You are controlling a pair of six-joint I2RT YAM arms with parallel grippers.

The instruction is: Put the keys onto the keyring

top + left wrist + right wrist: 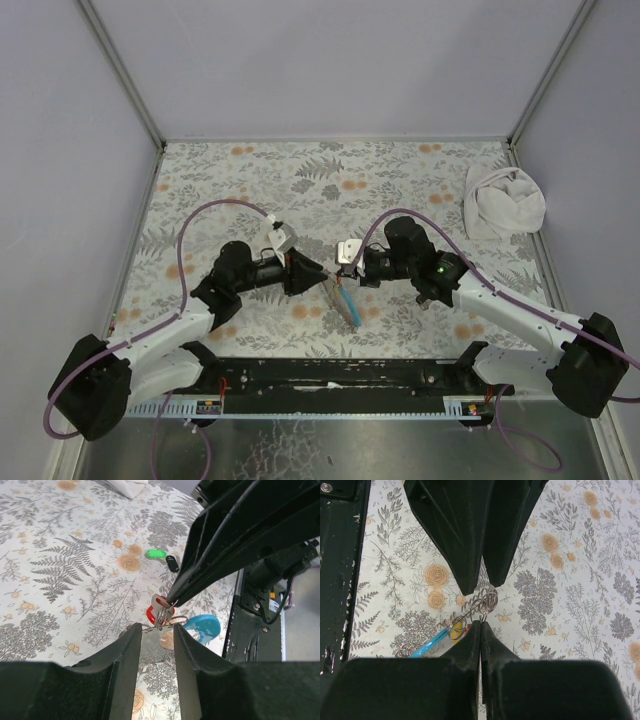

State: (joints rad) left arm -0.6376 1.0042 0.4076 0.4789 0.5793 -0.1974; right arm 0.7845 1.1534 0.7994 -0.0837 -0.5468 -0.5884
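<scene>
The left gripper has its fingers apart with nothing between them, their tips just short of the keyring. The right gripper has its fingers pressed together on the keyring's wire loops. The red key and yellow key hang at those loops, seemingly threaded, though I cannot confirm it. Beyond the fingertips, the green key and black key lie loose on the table, not yet on the ring.

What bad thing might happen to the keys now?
The right gripper seems to pinch the ring with only its very tips, so the ring may slip out and fall with the red key. The left gripper is open right beside it, so the two may bump and knock the ring loose.
</scene>
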